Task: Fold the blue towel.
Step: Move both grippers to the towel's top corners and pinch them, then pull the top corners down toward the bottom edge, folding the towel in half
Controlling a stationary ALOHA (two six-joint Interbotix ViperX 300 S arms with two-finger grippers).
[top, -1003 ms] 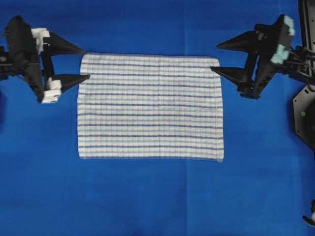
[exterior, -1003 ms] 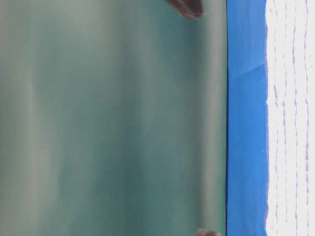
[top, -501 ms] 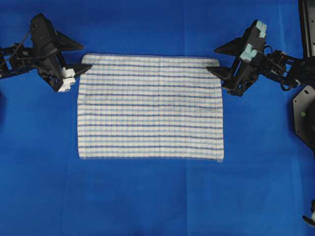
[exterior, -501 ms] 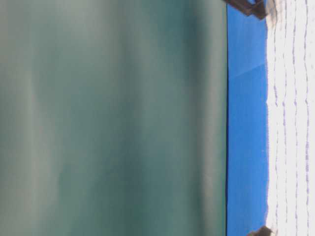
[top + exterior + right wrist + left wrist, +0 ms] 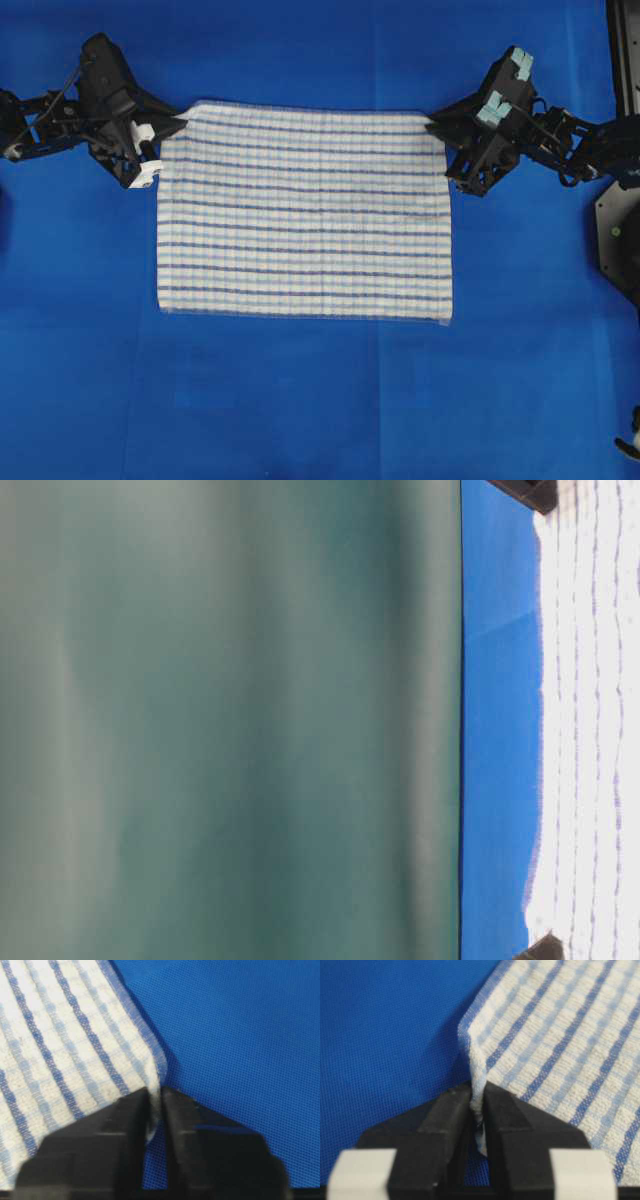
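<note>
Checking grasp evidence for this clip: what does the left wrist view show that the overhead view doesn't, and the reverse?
Only the left wrist view shows the pinch itself: the left claw shut on a raised corner of the striped towel, with cloth squeezed between its black fingers.

Only the overhead view shows the whole towel lying flat on the blue surface, and the right claw at the opposite far corner.

Both show the striped towel, the blue surface beneath it, and the left claw at the towel's corner.

Black arms [image 5: 45, 115], black wedge jaws; white left mounts, teal right pads.
</note>
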